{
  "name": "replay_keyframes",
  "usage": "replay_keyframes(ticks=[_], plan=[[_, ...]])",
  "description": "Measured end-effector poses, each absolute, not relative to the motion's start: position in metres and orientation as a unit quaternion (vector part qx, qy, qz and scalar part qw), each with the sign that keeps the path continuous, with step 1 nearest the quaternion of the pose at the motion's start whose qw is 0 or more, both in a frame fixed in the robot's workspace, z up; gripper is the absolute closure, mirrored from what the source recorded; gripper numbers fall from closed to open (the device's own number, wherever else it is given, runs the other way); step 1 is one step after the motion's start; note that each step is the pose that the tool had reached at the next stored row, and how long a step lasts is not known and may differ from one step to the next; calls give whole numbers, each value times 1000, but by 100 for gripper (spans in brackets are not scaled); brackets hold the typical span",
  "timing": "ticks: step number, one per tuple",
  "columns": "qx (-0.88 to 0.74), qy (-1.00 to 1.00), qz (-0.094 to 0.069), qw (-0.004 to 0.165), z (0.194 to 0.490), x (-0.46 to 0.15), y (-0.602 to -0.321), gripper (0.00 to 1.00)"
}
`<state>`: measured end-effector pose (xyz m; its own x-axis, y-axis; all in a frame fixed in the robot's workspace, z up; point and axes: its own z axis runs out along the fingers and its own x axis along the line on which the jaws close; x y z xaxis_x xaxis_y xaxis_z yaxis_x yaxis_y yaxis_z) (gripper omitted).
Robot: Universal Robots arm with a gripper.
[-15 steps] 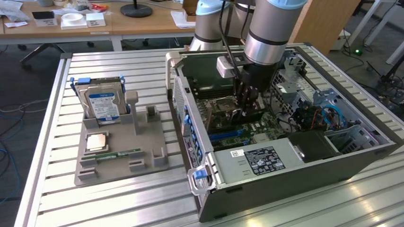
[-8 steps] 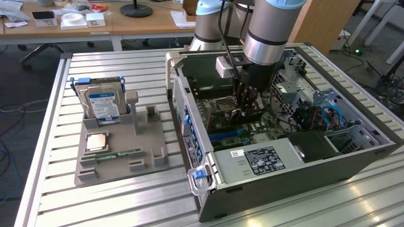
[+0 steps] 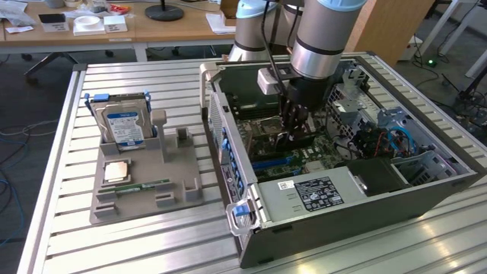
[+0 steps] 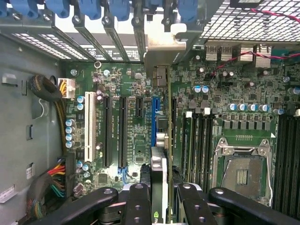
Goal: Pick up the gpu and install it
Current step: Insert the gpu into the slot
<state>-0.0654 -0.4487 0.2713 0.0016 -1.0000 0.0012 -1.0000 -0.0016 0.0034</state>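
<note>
Gpu [image 4: 158,166] gripped edge-on by pincer [image 4: 164,199], low over motherboard [image 4: 139,154]; best held upright, edge parallel to blue slot [image 4: 155,119], bracket [image 4: 161,51] facing rear openings [image 4: 56,44], pressure even along its length.

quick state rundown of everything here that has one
gripper: shut on gpu
gpu: held on edge by blue slot, seating unclear
computer case: side open
hard drive: upright in grey holder
ram stick: on its long edge in holder
cpu socket: empty
</note>
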Motion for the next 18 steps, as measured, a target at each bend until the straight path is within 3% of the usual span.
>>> replay_keyframes(ticks=[18], plan=[[708,-707,-1,1,271,-73,-453,73]])
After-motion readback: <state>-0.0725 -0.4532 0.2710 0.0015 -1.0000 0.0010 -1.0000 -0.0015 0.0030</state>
